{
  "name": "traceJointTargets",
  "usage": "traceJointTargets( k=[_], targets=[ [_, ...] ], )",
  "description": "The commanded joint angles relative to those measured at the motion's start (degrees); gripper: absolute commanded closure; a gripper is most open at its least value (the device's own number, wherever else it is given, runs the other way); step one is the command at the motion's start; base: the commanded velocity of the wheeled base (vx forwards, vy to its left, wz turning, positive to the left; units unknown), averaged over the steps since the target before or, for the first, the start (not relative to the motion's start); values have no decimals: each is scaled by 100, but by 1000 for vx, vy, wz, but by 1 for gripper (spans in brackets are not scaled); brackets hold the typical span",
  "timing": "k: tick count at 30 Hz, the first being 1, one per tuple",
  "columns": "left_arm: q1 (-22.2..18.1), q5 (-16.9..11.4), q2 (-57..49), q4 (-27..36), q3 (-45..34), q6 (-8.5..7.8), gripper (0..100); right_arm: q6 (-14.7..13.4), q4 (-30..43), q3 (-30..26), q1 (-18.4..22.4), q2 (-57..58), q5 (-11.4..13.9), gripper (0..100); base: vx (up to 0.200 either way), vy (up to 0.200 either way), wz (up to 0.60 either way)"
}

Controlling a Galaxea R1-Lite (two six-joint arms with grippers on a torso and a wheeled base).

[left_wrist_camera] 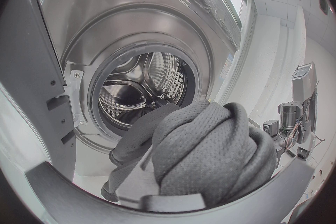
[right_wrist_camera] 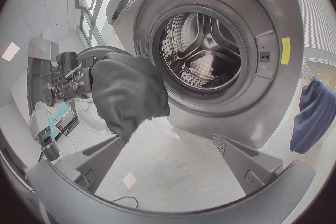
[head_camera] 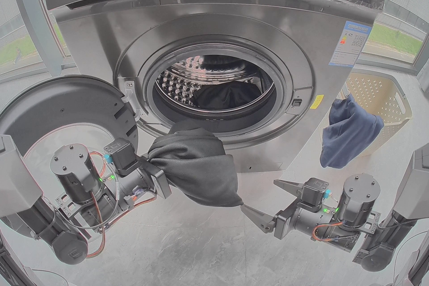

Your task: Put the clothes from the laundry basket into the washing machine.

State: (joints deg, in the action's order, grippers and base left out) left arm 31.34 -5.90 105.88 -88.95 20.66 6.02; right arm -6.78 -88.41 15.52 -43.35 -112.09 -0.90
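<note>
The washing machine (head_camera: 214, 32) stands in front of me with its round door (head_camera: 58, 108) swung open to the left. A dark garment (head_camera: 225, 94) lies inside the drum (right_wrist_camera: 201, 49). My left gripper (head_camera: 156, 168) is shut on a bunched dark grey garment (head_camera: 196, 164), held just below and in front of the drum opening; the same dark grey garment (left_wrist_camera: 206, 151) hides the fingers in the left wrist view. My right gripper (head_camera: 259, 194) hangs open and empty lower right of that garment. The cream laundry basket (head_camera: 384, 99) stands to the machine's right with a navy garment (head_camera: 348, 132) draped over its rim.
The open door takes up the space on the left beside my left arm. Grey tiled floor (right_wrist_camera: 168, 168) lies below both grippers. Windows and a white wall surround the machine.
</note>
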Motion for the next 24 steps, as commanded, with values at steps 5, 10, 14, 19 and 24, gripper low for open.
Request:
traceJointTargets(
  k=[5, 10, 14, 19, 24],
  targets=[
    [3, 1, -129, -8, -185, -5, 100, 1, -1, -550, 72, 82, 37, 0, 0, 0, 0],
    [-40, 1, -102, -8, -212, -31, 100, 10, -1, -506, 318, 56, 29, 0, 0, 0, 0],
    [-76, 1, -111, -8, -238, -22, 100, 10, -1, -462, 477, 47, 29, 0, 0, 0, 0],
    [-32, -8, -102, -8, -291, -40, 100, 10, -1, -357, 512, 65, 20, 0, 0, 0, 0],
    [-23, -8, -76, -8, -282, -49, 100, 1, -1, -357, 512, 82, 11, 0, 160, 0, 0]
  ],
)
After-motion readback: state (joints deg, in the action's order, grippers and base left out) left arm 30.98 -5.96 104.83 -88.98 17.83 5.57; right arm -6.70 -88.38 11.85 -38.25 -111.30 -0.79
